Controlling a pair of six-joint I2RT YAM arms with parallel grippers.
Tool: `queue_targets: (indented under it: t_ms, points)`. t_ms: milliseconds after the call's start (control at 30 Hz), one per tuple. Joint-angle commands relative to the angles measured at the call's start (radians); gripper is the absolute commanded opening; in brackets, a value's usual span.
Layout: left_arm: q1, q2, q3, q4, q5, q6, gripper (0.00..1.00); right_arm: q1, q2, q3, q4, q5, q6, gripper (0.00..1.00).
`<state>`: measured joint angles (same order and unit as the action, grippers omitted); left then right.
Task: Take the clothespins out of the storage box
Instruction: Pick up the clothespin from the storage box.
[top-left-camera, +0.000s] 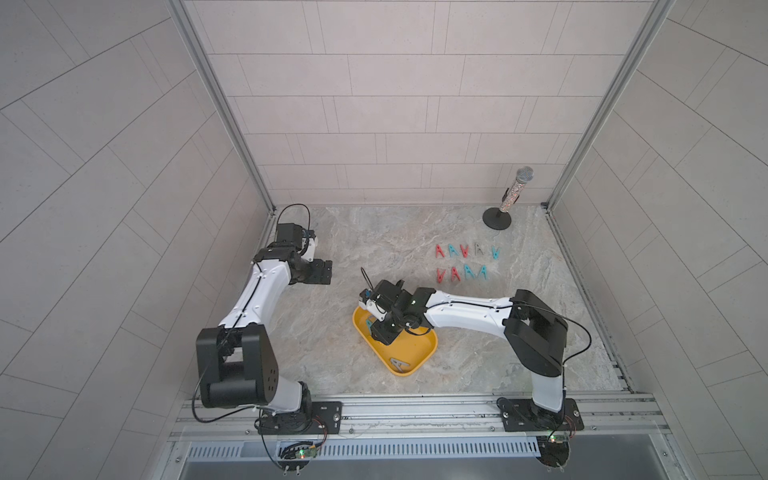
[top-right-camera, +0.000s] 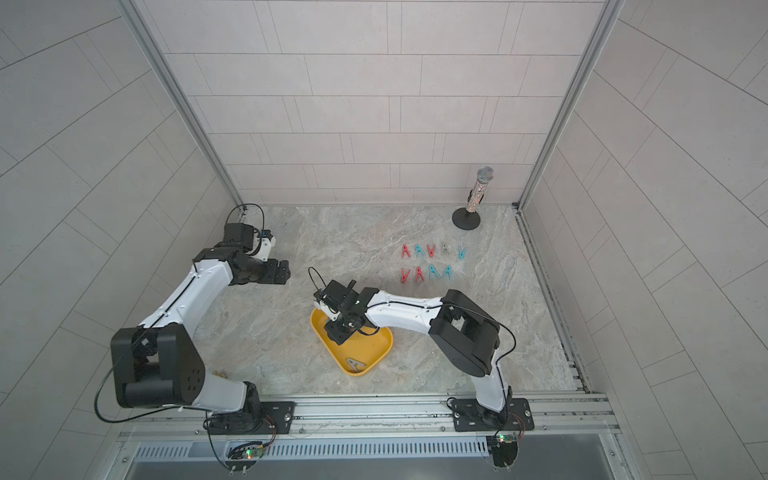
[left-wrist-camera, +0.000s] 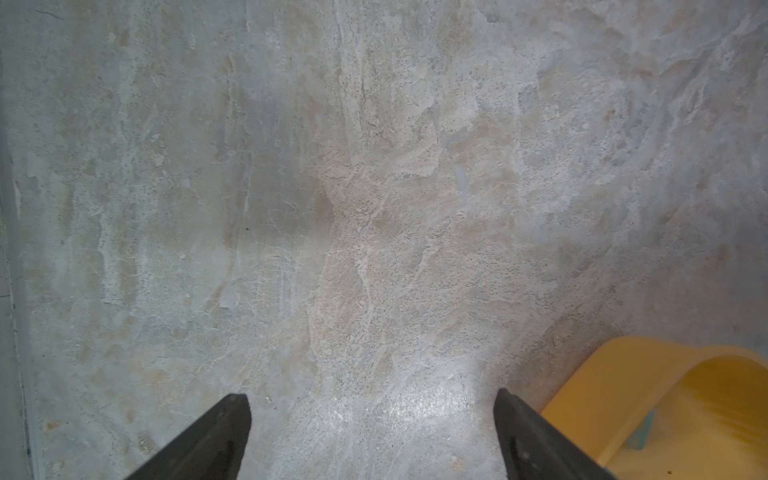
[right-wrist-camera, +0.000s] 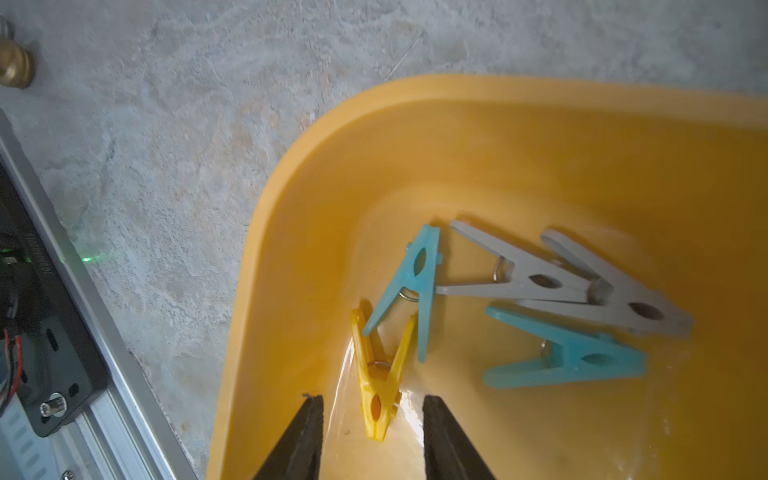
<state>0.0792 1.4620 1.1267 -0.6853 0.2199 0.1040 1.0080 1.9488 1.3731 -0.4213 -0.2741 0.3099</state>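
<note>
At least six clothespins (right-wrist-camera: 519, 276) lie in the storage box (right-wrist-camera: 291, 249) (right gripper (right-wrist-camera: 372, 401) straddles one).

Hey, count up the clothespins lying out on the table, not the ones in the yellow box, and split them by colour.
Red clothespins: 4
Teal clothespins: 4
Grey clothespin: 1
Total: 9
</note>
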Motion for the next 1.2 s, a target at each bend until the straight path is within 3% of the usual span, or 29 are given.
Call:
queue_targets:
  t_ms: [0,333,567,833,1167]
  points:
    - [0.011,-0.002,-0.011,0.004,-0.015,-0.004,0.99,0.001,0.031,0.033,-0.041,-0.007,-0.023,0.43]
    - [0.016,-0.002,-0.011,0.002,-0.005,-0.004,0.99,0.001,0.113,0.081,-0.06,0.046,-0.029,0.42]
    - [0.017,-0.004,-0.011,0.001,0.002,-0.004,0.99,0.0,0.098,0.053,-0.068,0.118,-0.018,0.21]
    - [0.017,-0.002,-0.011,0.002,0.005,-0.004,0.99,-0.003,0.036,0.002,-0.063,0.161,-0.015,0.14]
    - [0.017,0.0,-0.01,0.002,0.01,-0.004,0.99,-0.006,-0.039,-0.049,-0.063,0.149,-0.004,0.13]
